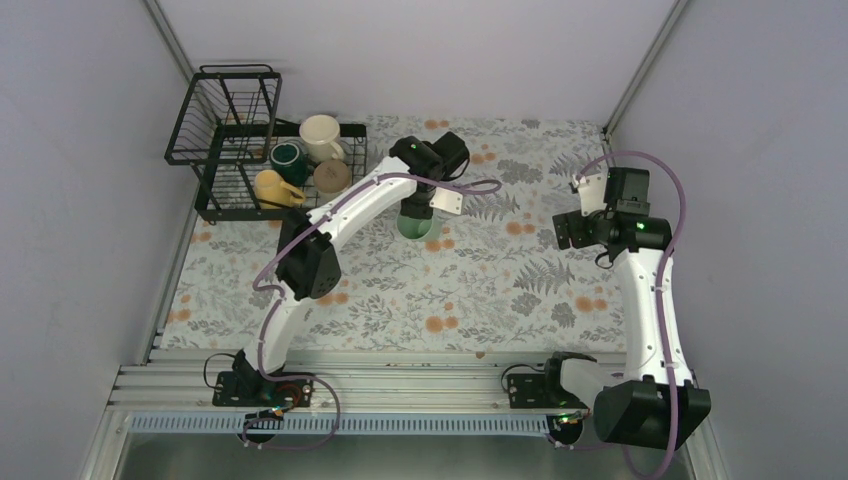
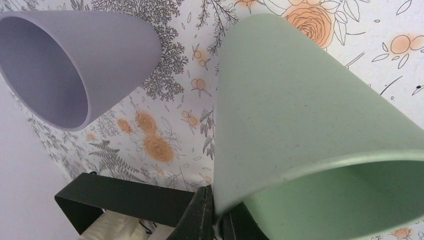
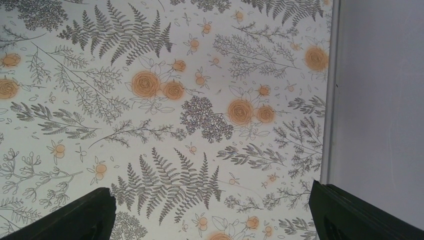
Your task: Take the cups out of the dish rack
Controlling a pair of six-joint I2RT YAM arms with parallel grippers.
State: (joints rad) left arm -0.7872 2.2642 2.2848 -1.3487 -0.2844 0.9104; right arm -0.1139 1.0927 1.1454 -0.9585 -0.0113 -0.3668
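The black wire dish rack [image 1: 222,150] stands at the far left. It holds a cream mug [image 1: 320,135], a dark teal mug [image 1: 290,157], a yellow mug [image 1: 272,188] and a beige mug [image 1: 332,176]. My left gripper [image 1: 420,200] is shut on the rim of a mint-green tumbler [image 1: 415,225] over the middle of the cloth. In the left wrist view my left gripper [image 2: 218,220] pinches the wall of the mint-green tumbler [image 2: 310,125], and a lavender tumbler [image 2: 75,60] stands on the cloth beside it. My right gripper [image 1: 572,232] is open and empty, and in its wrist view [image 3: 210,210] there is only cloth below.
A floral cloth [image 1: 480,290] covers the table. Grey walls close in on the left, back and right. The right wall's edge [image 3: 332,100] is close to my right gripper. The arm bases sit on the metal rail [image 1: 420,385] at the near edge.
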